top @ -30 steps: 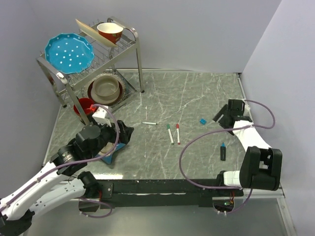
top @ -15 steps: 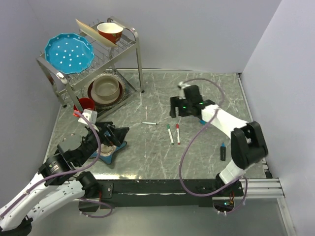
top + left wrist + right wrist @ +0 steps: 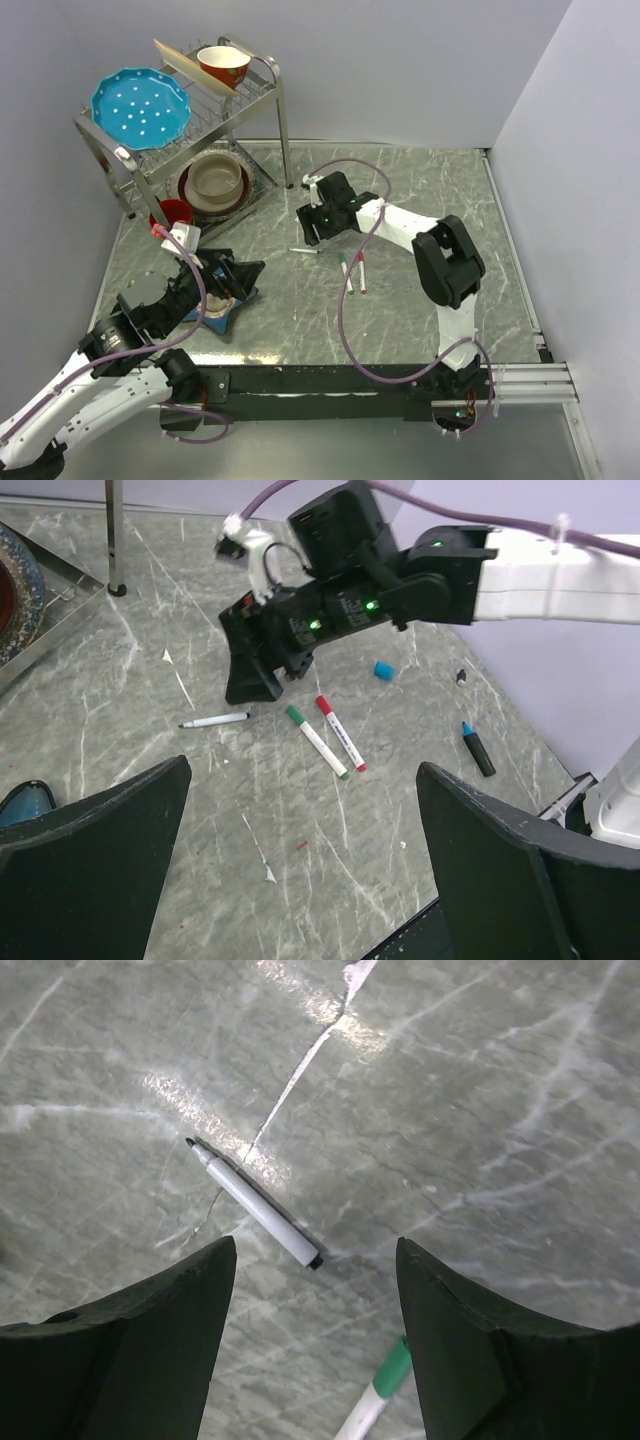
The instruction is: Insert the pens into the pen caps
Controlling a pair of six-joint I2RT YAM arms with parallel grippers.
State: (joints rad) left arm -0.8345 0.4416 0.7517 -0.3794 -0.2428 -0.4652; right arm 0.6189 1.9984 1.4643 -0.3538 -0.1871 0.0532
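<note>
A white pen with a black tip [image 3: 303, 250] lies mid-table; it also shows in the right wrist view [image 3: 250, 1200] and the left wrist view [image 3: 214, 720]. My right gripper [image 3: 312, 234] is open and empty just above it, its jaws either side of the pen's rear end [image 3: 315, 1250]. A green-ended pen [image 3: 345, 271] and a red-ended pen [image 3: 361, 272] lie side by side to the right. In the left wrist view a blue cap [image 3: 384, 669] and a dark marker [image 3: 478, 750] lie farther right. My left gripper [image 3: 240, 275] is open and empty [image 3: 303, 768], well left of the pens.
A metal dish rack [image 3: 255, 110] stands at the back left with a blue plate [image 3: 140, 105], a red-rimmed bowl [image 3: 223, 65] and a grey bowl [image 3: 215, 180]. A red cup [image 3: 172, 214] stands beside it. A blue star-shaped dish [image 3: 228, 312] lies under my left gripper.
My right arm has swung from the table's right side leftward to above the black-tipped pen. My left arm drew back a little earlier and has held still since.
</note>
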